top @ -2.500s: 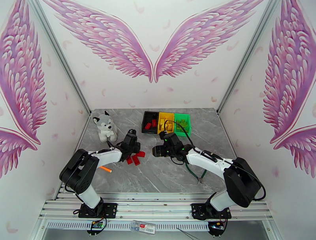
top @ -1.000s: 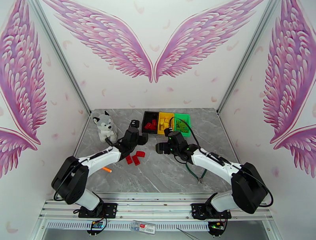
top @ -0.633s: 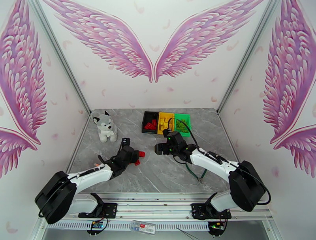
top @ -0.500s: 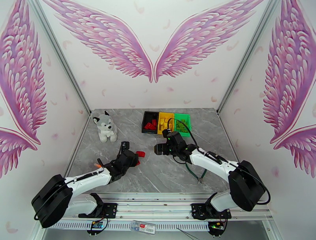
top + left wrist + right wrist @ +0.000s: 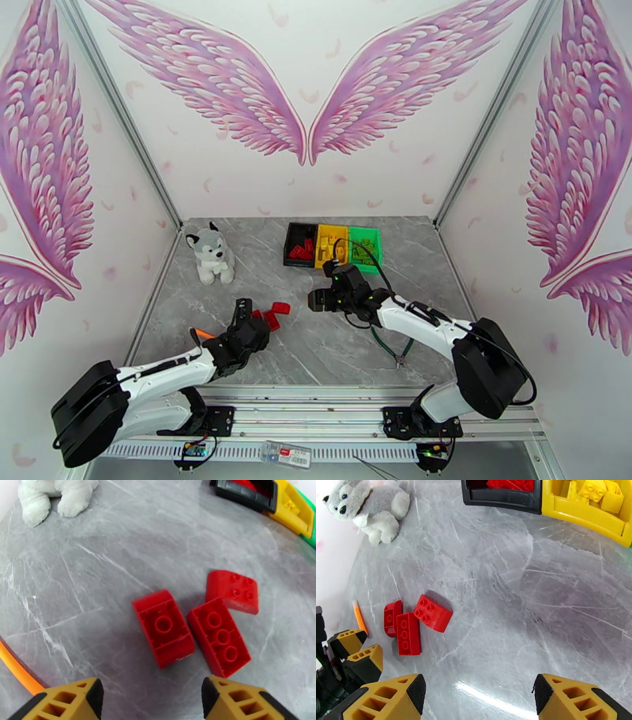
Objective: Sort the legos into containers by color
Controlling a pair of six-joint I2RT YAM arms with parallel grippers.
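In the left wrist view, your left gripper (image 5: 150,691) sits at bottom centre, fingers spread and empty, squared up to three red legos (image 5: 164,634) mid-frame, likely for a pick. Your right gripper (image 5: 478,695) waits spread and empty, clear of the bins (image 5: 584,513) at upper right.

I can read no words or numbers here. The one printed thing is a small clear tag (image 5: 286,453) lying on the metal rail (image 5: 347,451) at the near edge, between my two arm bases. It has a red patch at its left end and dark marks beside it, too small to make out. The studs on the red legos (image 5: 221,638) show no lettering I can make out.
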